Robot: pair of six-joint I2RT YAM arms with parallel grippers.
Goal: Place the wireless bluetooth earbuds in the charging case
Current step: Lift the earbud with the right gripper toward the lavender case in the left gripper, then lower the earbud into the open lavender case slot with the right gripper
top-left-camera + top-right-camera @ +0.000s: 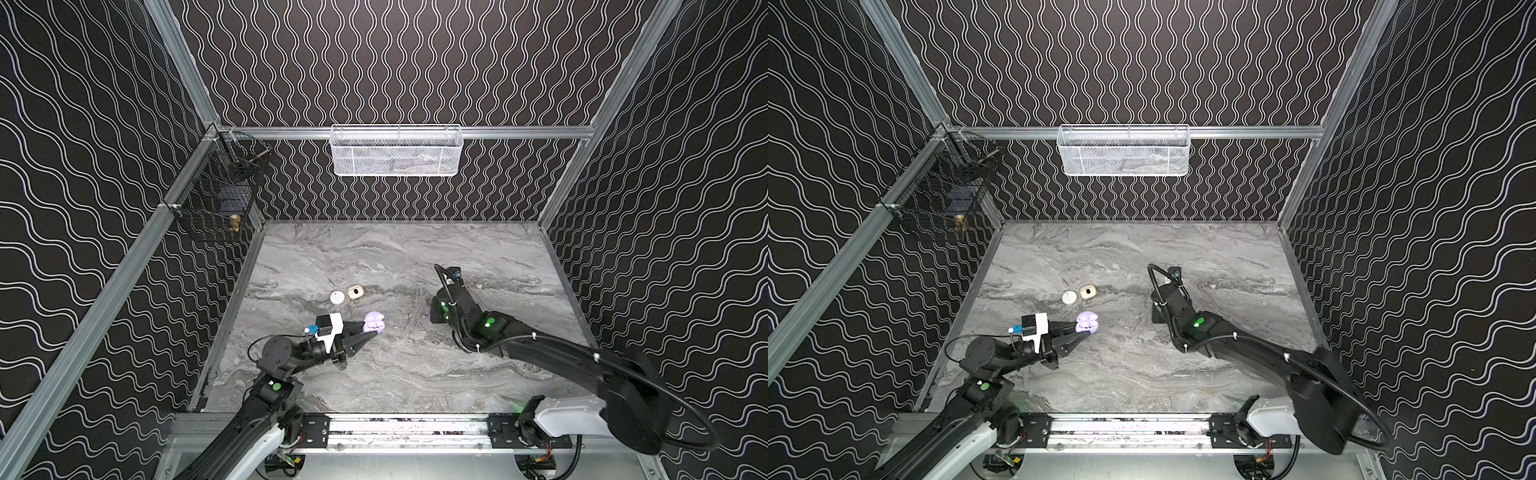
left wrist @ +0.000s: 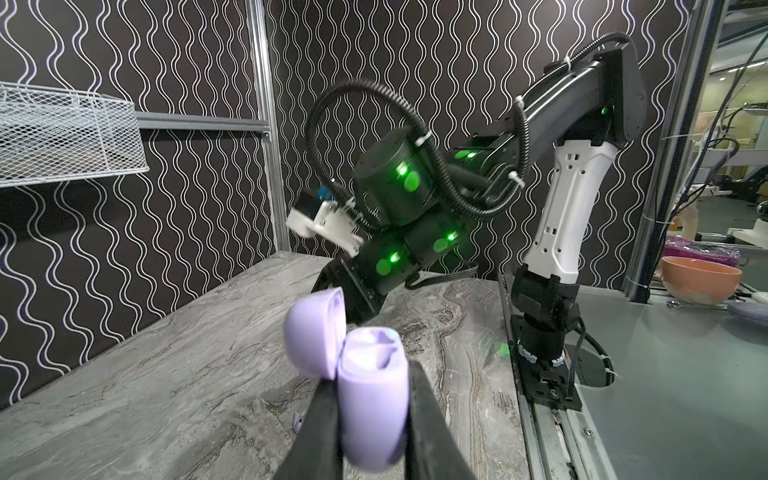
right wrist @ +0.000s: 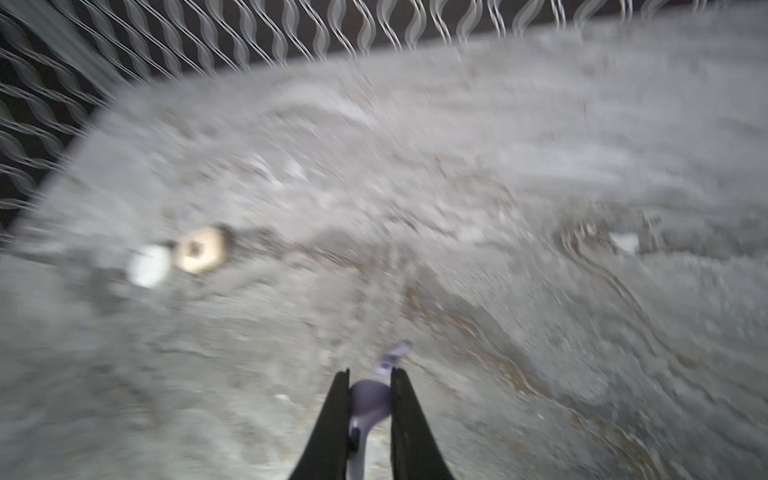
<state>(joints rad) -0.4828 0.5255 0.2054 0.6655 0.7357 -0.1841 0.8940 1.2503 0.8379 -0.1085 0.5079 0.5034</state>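
The lavender charging case (image 1: 373, 322) (image 2: 372, 399) is pinched between the fingers of my left gripper (image 1: 371, 332) (image 2: 372, 374), well above the table left of centre. Its lid (image 2: 316, 332) stands open. My right gripper (image 3: 370, 374) is shut on the head of a lavender earbud (image 3: 369, 401), low over the table at centre right. In both top views its fingers are mostly hidden under the wrist (image 1: 446, 305). A small lavender piece (image 3: 392, 353) lies just beyond those fingertips. It is another lavender earbud (image 2: 298, 424), on the table.
A round white case (image 1: 337, 297) and an open beige case (image 1: 355, 291) sit together on the marble behind the left gripper. A white mesh basket (image 1: 395, 151) hangs on the back wall and a black wire basket (image 1: 216, 195) at the back left. A metal rail (image 1: 395, 428) runs along the front.
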